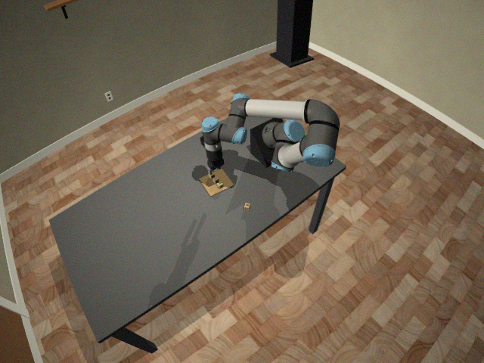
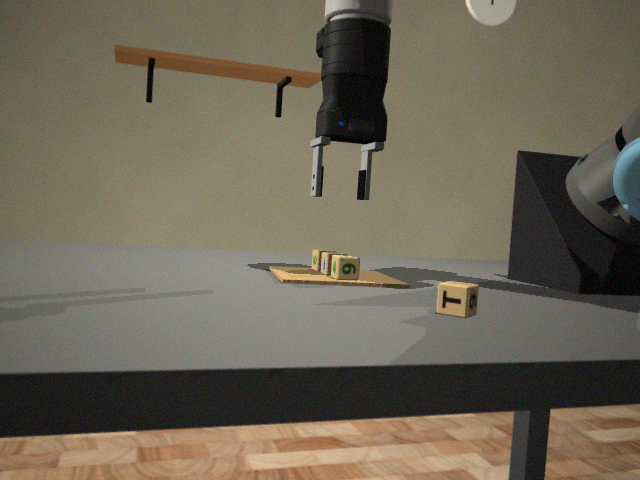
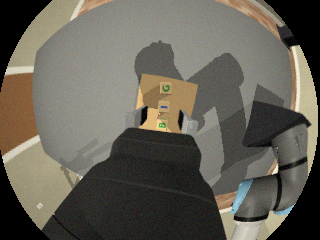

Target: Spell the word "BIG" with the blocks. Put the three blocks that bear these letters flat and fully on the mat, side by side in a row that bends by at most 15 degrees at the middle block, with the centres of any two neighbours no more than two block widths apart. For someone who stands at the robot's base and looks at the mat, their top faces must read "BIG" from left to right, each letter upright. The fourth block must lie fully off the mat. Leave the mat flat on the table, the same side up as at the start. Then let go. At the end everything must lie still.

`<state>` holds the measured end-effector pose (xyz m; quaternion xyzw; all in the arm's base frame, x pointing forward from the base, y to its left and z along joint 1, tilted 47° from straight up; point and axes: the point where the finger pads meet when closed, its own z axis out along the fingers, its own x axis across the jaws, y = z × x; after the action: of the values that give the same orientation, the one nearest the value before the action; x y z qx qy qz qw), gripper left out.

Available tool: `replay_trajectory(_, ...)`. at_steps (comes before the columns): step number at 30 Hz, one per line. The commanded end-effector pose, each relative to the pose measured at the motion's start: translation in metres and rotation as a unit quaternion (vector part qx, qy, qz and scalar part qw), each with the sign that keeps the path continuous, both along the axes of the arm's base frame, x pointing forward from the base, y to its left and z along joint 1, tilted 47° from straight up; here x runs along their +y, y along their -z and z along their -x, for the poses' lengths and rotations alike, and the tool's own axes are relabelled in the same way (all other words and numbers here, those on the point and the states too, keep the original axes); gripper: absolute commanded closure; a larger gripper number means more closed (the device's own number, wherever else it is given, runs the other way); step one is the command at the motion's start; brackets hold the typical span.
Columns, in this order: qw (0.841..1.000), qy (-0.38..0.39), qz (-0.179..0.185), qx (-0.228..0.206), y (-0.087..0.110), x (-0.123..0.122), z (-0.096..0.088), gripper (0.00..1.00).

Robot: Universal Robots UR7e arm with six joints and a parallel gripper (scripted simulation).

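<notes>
Exterior view shows my gripper released and empty, its fingers above the mat, where the B block, I block and G block sit in a row below me.

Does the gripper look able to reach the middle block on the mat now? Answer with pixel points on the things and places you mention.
Probably yes: the gripper (image 2: 340, 197) (image 3: 163, 114) is open and holds nothing, above the mat (image 2: 382, 279) (image 3: 185, 92), with nothing visible over the middle block (image 3: 163, 106).

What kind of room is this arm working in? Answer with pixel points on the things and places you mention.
Probably a workshop or lab-like room in a building: a dark table (image 1: 128, 242) (image 2: 155, 330) (image 3: 90, 65) on a wood-block floor (image 1: 371, 253) (image 2: 361, 444), with a wall shelf (image 2: 206, 67) behind.
</notes>
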<state>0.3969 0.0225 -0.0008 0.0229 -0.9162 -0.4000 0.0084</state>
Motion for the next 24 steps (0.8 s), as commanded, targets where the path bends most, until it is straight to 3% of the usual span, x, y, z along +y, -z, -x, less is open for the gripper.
replay_trajectory(1,1.0,0.001,0.001,-0.001,-0.001,-0.0018,-0.0007,0.0)
replay_trajectory(24,1.0,0.001,0.002,-0.002,-0.0085,-0.0104,-0.0019,0.0)
